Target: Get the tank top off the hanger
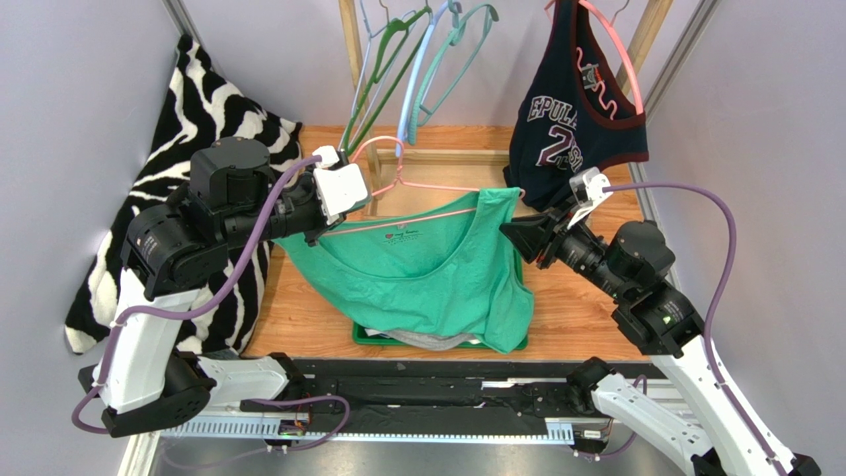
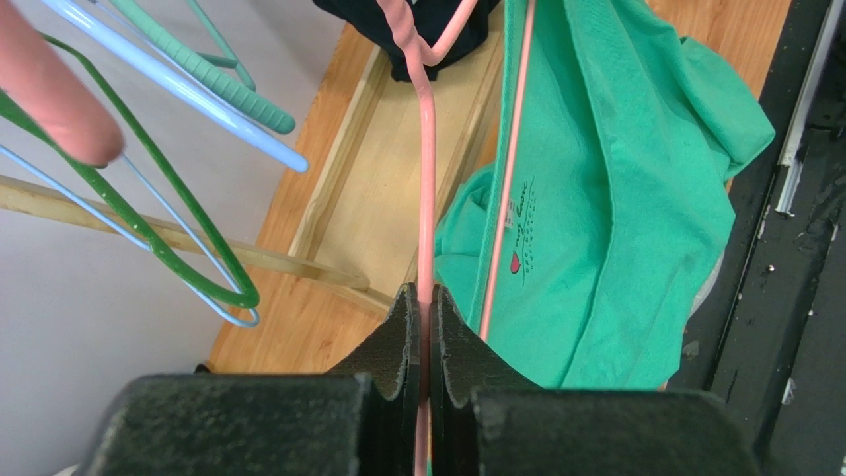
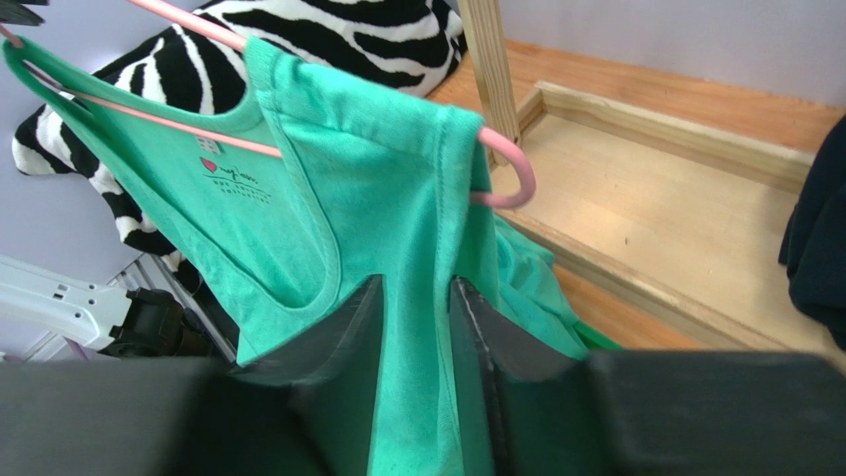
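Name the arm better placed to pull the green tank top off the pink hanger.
Right. The right tool straddles the tank top below the hanger's end; the left tool is clamped on the hanger, steadying it.

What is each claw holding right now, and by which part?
Left claw clamps the pink hanger by its bare shoulder bar. Right claw straddles the tank top under its strap; grip unclear.

Pale lilac walls enclose a wooden table; a zebra cloth leans left; a wooden rack stands behind.
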You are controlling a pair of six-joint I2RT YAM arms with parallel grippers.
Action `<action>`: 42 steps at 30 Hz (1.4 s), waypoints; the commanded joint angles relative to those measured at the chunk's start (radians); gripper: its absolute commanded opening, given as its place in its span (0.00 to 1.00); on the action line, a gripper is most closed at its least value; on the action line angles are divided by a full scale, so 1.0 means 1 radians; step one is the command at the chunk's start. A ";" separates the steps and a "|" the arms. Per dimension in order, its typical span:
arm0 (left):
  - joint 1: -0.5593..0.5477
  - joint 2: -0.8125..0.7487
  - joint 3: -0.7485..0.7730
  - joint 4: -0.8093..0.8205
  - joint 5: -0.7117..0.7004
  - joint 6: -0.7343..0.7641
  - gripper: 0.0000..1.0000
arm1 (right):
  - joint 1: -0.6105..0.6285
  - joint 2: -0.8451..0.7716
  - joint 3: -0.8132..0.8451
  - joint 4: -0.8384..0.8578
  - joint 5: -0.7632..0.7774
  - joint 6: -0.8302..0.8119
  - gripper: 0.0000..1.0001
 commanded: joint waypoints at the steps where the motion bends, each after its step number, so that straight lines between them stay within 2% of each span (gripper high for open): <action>1: 0.003 -0.009 0.034 0.027 0.019 -0.027 0.00 | 0.001 0.010 0.003 0.096 -0.022 0.044 0.24; 3: 0.003 -0.007 0.035 0.024 0.021 -0.029 0.00 | 0.002 0.016 0.006 0.096 -0.027 0.046 0.17; 6: 0.003 -0.007 0.034 0.022 0.024 -0.029 0.00 | 0.001 0.021 0.008 0.093 -0.033 0.050 0.00; 11: 0.004 -0.010 0.031 0.021 0.013 -0.026 0.00 | -0.001 -0.007 0.063 0.045 0.048 0.018 0.00; 20: 0.008 -0.026 0.020 -0.005 0.028 -0.016 0.00 | -0.003 -0.074 0.144 -0.018 0.520 -0.031 0.00; 27: 0.012 -0.043 0.026 -0.018 0.045 -0.009 0.00 | -0.022 -0.027 0.117 -0.117 0.622 -0.030 0.00; 35: 0.015 -0.066 0.043 -0.050 0.107 0.010 0.00 | -0.084 0.009 0.074 -0.143 0.501 -0.040 0.00; 37: 0.017 -0.063 0.046 -0.042 0.110 0.005 0.00 | -0.082 0.004 0.066 -0.124 0.382 -0.049 0.00; 38: 0.017 -0.052 0.051 -0.036 0.113 0.004 0.00 | -0.082 0.004 0.057 -0.114 0.261 -0.066 0.00; 40: 0.017 -0.038 0.057 -0.024 0.122 -0.003 0.00 | -0.082 -0.019 0.048 -0.078 0.123 -0.092 0.01; 42: 0.017 -0.009 0.077 -0.019 0.130 -0.007 0.00 | -0.082 -0.036 0.052 -0.074 -0.009 -0.137 0.19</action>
